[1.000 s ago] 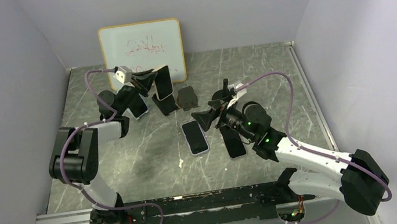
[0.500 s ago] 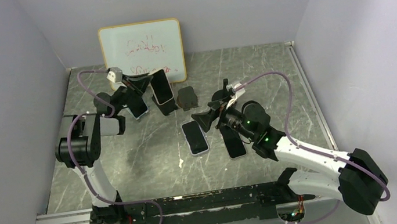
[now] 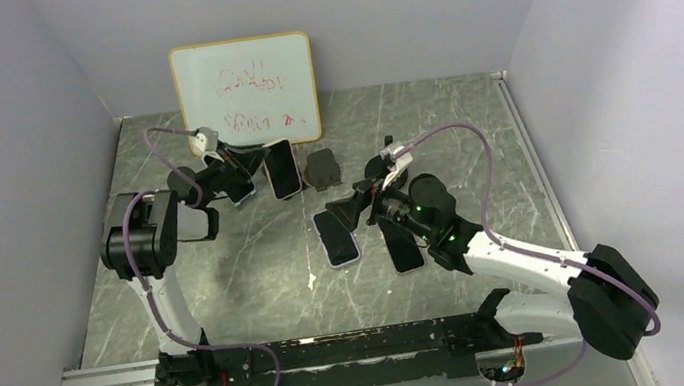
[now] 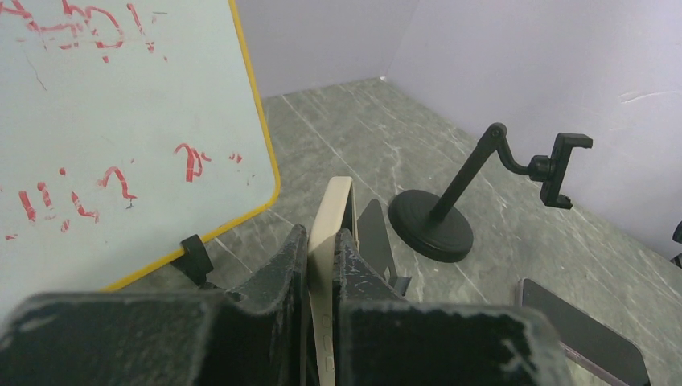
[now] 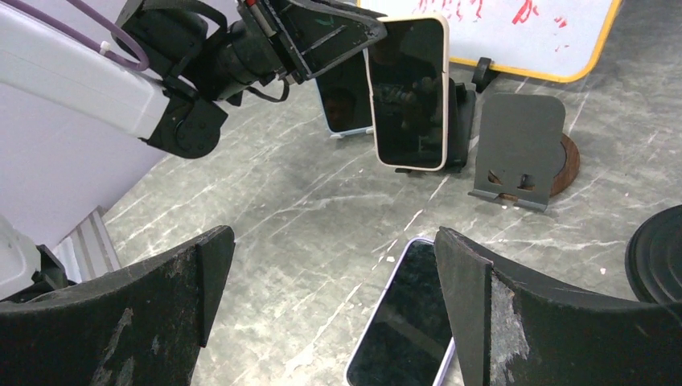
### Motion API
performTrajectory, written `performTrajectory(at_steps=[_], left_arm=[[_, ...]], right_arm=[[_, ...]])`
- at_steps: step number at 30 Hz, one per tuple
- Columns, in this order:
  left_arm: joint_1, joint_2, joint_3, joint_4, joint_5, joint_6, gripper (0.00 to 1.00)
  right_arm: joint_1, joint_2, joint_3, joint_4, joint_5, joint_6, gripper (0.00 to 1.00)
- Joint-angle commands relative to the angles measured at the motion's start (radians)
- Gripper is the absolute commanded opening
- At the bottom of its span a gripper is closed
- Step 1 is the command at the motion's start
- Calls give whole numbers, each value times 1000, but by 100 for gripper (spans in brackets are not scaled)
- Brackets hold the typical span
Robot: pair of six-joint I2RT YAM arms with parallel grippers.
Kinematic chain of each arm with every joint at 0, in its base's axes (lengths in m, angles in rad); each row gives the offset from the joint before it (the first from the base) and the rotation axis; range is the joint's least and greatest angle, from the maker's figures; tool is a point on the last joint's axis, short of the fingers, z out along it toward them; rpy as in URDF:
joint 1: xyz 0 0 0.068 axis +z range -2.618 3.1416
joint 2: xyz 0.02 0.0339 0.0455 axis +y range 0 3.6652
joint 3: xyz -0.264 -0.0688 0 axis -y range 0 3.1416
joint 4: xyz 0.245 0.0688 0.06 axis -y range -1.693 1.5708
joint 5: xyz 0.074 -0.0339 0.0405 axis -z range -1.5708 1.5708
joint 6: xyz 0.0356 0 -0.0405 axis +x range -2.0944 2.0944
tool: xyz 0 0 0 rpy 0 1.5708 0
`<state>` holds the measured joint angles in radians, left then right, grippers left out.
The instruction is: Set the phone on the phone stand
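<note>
The far whiteboard (image 3: 245, 90) is white, yellow-framed, scribbled red; the table (image 3: 247, 267) is grey marble, veined white. The far-left phone (image 3: 283, 169) is pale-blue-cased, black-screened.

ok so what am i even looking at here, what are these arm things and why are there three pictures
These are two robot arms bolted to the near edge of a table. The wide picture comes from a fixed camera above and behind them. The other two come from small cameras on each wrist, so each arm's own fingers show up close. The left gripper is clamped on a phone in a pale case, held roughly upright near a whiteboard. The right gripper is open, hovering over a second phone lying flat. A grey stand sits empty nearby, and a black clamp-style holder also stands on the table.
</note>
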<state>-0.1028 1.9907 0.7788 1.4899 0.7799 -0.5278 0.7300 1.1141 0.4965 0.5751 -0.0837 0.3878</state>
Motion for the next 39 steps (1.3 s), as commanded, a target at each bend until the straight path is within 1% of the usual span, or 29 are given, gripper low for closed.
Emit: performTrajectory(at_steps=[1,7,18,23,32,39], left_arm=[[-14,-8,-10,342,-31,39,5],[-29,-22,-11,343,-65,48,5],[-28,-70,46,342,-63,3,5],[-26,-87,46,342,-77,5,5],[-40,-63,30,343,-116,38,5],[-66,-21,57,345,-138,46,5]], right_arm=[[-7,16,2,44,-21,10,100],[-6,46,12,55,-38,14,100],[-7,59,14,59,-50,14,100],[-7,57,11,58,-52,10,100],[-8,73,4,67,-62,10,100],[-11,90,7,72,-69,7,100]])
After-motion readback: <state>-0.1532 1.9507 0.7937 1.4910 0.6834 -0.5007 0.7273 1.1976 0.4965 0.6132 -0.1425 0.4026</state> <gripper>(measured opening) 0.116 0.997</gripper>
